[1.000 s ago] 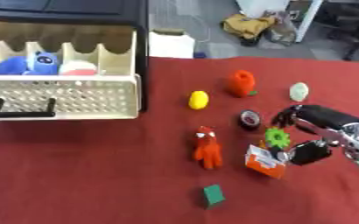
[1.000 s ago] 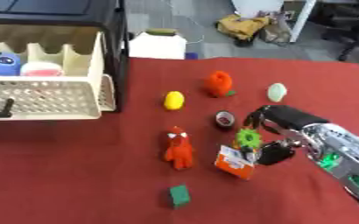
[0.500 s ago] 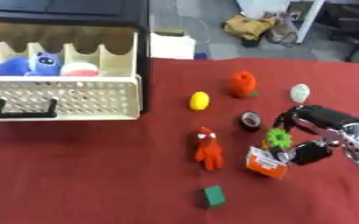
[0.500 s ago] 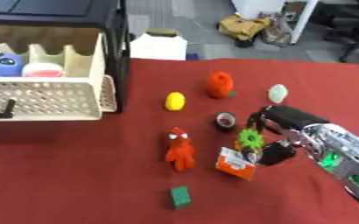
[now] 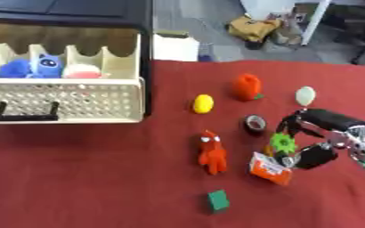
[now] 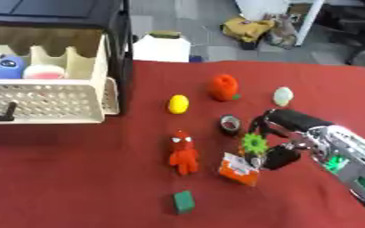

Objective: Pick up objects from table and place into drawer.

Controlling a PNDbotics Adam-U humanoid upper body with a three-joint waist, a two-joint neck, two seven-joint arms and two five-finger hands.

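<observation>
Cream perforated plastic drawer (image 5: pixel 65 102) pulled open at nine o'clock holding blue plush toys (image 5: pixel 31 67), red figure (image 5: pixel 212 152) at centre, green spiky gear (image 5: pixel 283 143) and orange packet (image 5: pixel 269 168) at four o'clock, yellow lemon (image 5: pixel 203 103) at twelve

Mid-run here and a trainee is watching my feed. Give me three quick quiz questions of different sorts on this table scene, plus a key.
1. True or false: the drawer already holds toys.
2. Which thing is the right hand working at? A) yellow toy B) green spiky toy C) green block
3. Fill in: the red figure lies left of the orange ____.

Key: 1 true, a blue toy and a pink thing sit inside. 2 B. 3 packet.
</observation>
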